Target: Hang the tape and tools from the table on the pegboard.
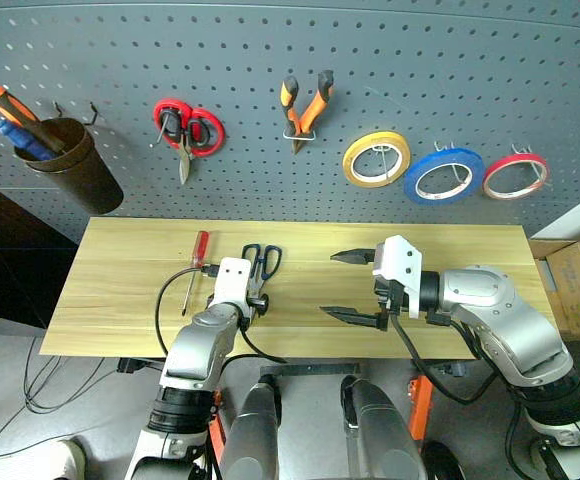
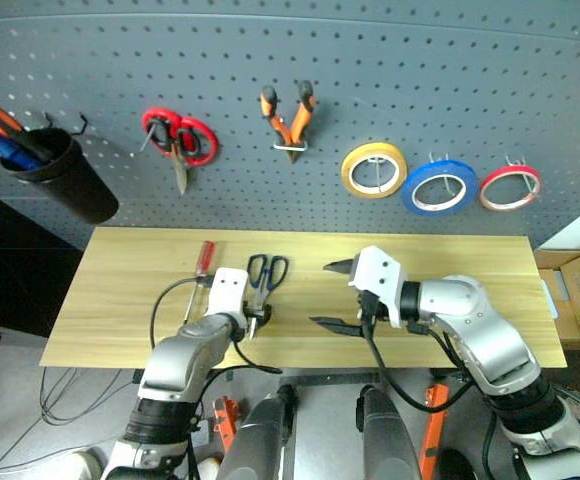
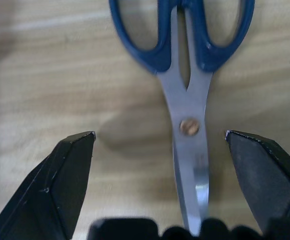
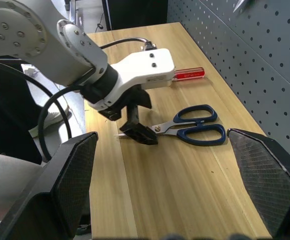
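L gripper [image 3: 157,145] was wide open, low over the blue scissors [image 1: 262,263] on the table [image 1: 450,300], blades between its fingers, not gripped. R gripper [image 1: 348,287] also wide open, empty, above mid-table, pointing left. Red screwdriver [image 1: 196,262] lay beside the scissors; pliers [image 1: 304,108] and blue tape [image 1: 444,175] hung on the pegboard [image 1: 470,70].

Head stereo pair: high, facing forward-down over worktop [image 1: 420,250] and pegboard [image 1: 270,50]. Left wrist view: close above scissors [image 3: 187,65] ahead of its pincer [image 3: 160,142]. Right wrist view: farther back, shares those scissors.
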You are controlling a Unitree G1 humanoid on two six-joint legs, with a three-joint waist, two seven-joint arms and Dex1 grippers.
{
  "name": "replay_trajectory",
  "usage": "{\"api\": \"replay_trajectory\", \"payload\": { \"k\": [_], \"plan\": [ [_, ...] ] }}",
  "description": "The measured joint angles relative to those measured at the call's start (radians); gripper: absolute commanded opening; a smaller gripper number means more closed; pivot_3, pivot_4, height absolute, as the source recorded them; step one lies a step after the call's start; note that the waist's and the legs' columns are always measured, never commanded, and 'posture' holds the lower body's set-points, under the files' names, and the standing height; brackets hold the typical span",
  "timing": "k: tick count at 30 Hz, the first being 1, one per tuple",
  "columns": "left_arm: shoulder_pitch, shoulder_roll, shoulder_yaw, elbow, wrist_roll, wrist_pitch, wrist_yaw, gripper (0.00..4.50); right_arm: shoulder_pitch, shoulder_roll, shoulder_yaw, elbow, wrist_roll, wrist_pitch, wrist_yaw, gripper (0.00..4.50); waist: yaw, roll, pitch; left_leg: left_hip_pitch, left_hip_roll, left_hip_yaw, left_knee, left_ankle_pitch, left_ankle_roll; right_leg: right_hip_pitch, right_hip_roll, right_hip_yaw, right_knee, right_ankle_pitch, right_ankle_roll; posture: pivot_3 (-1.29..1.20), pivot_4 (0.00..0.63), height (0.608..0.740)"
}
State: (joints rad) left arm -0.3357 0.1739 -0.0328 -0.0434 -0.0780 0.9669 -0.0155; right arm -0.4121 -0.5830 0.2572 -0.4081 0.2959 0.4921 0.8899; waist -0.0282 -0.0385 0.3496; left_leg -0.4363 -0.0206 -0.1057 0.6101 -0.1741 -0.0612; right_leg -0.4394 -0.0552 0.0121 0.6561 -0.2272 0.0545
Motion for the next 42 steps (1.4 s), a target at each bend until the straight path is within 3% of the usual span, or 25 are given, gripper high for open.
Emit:
{"api": "replay_trajectory", "payload": {
  "k": [5,8,16,18,33,42],
  "plan": [
    [-0.053,0.000,0.002,0.086,0.000,-0.055,-0.038,4.50,-0.002,0.002,0.000,0.000,0.000,0.001,-0.004,4.48,-0.001,0.000,0.000,0.000,0.000,0.000,0.000,0.000,0.000,0.000,0.000,0.000,0.000,0.000,0.000,-0.03,0.382,0.740],
    [-0.057,0.005,0.002,0.094,0.001,-0.064,-0.045,3.96,-0.002,0.002,0.000,0.000,0.000,0.001,-0.005,4.50,-0.001,0.000,0.000,0.000,0.000,0.000,-0.001,0.000,0.000,0.000,0.000,0.000,0.000,0.000,0.000,-0.02,0.379,0.740],
    [-0.047,0.011,0.015,0.092,0.004,-0.075,-0.046,1.13,-0.008,0.002,0.000,0.000,0.000,0.002,-0.015,4.50,-0.002,0.000,0.000,0.000,0.000,0.000,-0.001,0.000,0.000,0.000,0.000,0.000,0.000,0.000,0.000,-0.02,0.371,0.740],
    [-0.045,0.011,0.021,0.089,0.004,-0.075,-0.046,0.61,-0.010,0.002,-0.001,0.000,0.000,0.002,-0.016,4.50,-0.002,0.000,0.000,0.000,0.000,0.000,-0.001,0.000,0.000,0.000,0.000,0.000,0.000,0.000,0.000,-0.02,0.367,0.740],
    [0.013,-0.007,0.018,0.026,0.004,-0.102,-0.046,0.57,-0.011,0.038,-0.037,0.001,0.023,0.057,-0.066,4.50,-0.001,0.000,0.000,-0.001,0.000,0.000,-0.001,0.000,0.000,-0.001,0.000,0.000,-0.001,0.000,0.000,0.01,0.339,0.740],
    [0.131,-0.043,-0.006,-0.242,-0.019,-0.165,-0.085,0.57,-0.015,0.124,-0.091,-0.014,0.080,0.111,-0.154,4.50,0.003,0.000,0.000,-0.004,0.000,-0.002,-0.001,0.000,-0.001,-0.001,0.000,-0.001,-0.007,0.002,0.002,0.06,0.310,0.740]
  ]
}}
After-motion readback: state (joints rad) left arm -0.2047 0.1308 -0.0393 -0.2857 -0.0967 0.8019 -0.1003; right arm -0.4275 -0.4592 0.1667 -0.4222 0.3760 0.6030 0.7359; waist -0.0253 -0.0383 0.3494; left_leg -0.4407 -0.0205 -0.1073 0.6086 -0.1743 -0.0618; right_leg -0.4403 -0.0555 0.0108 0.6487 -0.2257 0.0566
